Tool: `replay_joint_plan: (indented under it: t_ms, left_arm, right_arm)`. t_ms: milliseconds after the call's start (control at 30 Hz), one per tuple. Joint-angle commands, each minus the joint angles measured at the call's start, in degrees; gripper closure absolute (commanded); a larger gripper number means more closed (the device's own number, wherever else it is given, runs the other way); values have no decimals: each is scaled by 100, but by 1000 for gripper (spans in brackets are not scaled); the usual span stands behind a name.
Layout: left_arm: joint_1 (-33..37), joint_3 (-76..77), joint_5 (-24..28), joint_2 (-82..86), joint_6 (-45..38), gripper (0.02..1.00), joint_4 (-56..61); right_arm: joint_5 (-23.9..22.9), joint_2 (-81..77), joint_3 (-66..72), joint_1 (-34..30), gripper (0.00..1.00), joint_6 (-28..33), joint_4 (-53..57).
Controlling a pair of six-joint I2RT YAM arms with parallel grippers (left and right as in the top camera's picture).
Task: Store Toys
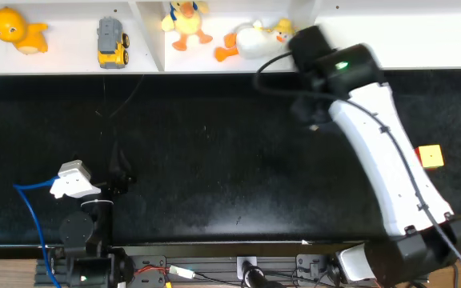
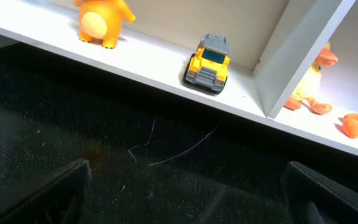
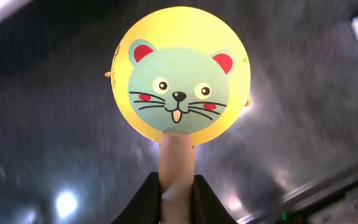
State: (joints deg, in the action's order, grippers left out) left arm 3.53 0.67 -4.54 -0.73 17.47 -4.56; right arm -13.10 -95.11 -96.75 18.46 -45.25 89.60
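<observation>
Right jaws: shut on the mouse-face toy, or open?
Shut on the mouse-face toy: the right wrist view shows both jaws pressed against its handle.

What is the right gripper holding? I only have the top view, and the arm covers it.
Observer: The right gripper is shut on the stick handle of a round yellow toy.
Operator: Is there any picture on the toy?
Observer: Yes, a green mouse face with red ears and whiskers.
Operator: Is the left gripper carrying anything?
Observer: No. The left gripper is open, and only the black mat shows between its fingers.
</observation>
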Motion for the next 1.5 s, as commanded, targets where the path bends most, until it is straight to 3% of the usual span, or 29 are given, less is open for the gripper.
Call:
replay_joint_plan:
  t_ms: [33,233,600,933,1500]
  left_arm:
    - [26,-20,59,61,17,20,-4]
    - [26,-20,59,61,17,20,-4]
    - [26,-20,59,61,17,23,-4]
    - [26,-20,59,61,17,20,-4]
    - [26,-20,59,61,17,20,-4]
  right_arm:
    - [-162,131,-114,-708,954,739,-413]
    - [380,-205,-111,-1488,956,1799,-1305]
    - [470,-1300,-114,-1587,956,3526,-2575]
    - [584,-1690,-111,-1585,956,4022,-3648]
    - [603,-1792,-114,-1576,956,3908,-3580]
